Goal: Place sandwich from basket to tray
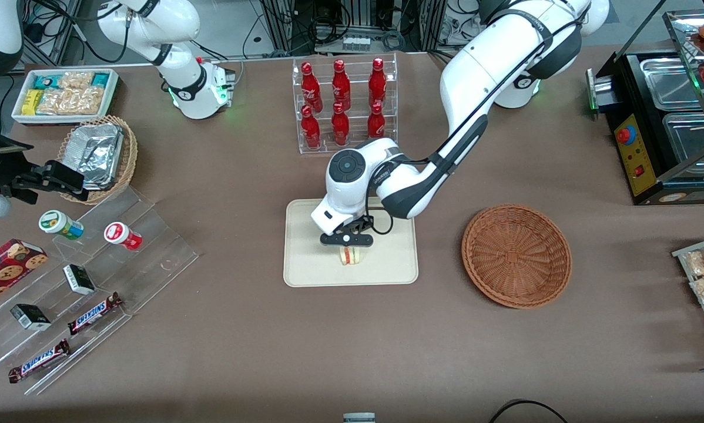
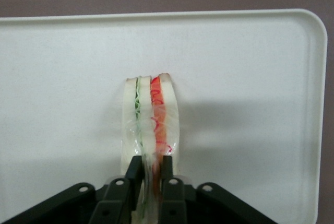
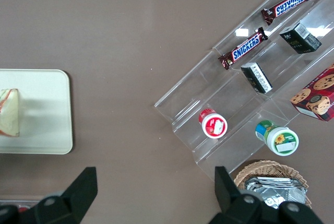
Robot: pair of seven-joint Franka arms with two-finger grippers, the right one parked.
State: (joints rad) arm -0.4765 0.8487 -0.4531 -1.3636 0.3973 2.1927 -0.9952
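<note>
The sandwich (image 1: pixel 349 255) stands on edge on the cream-white tray (image 1: pixel 305 270), its green and orange-pink filling layers showing. My left gripper (image 1: pixel 347 239) hangs directly above it, over the middle of the tray. In the left wrist view the two black fingers (image 2: pixel 134 171) are shut on the sandwich (image 2: pixel 151 119), squeezing its bread, with the tray (image 2: pixel 250 78) underneath. The reddish-brown wicker basket (image 1: pixel 516 255) sits empty beside the tray, toward the working arm's end of the table. The right wrist view catches the sandwich (image 3: pixel 9 112) on the tray (image 3: pixel 47 114).
An acrylic rack of red bottles (image 1: pixel 343 103) stands farther from the front camera than the tray. A clear stepped stand with candy bars and cups (image 1: pixel 87 294), a tan basket of foil containers (image 1: pixel 99 155) and a white snack bin (image 1: pixel 64 94) lie toward the parked arm's end.
</note>
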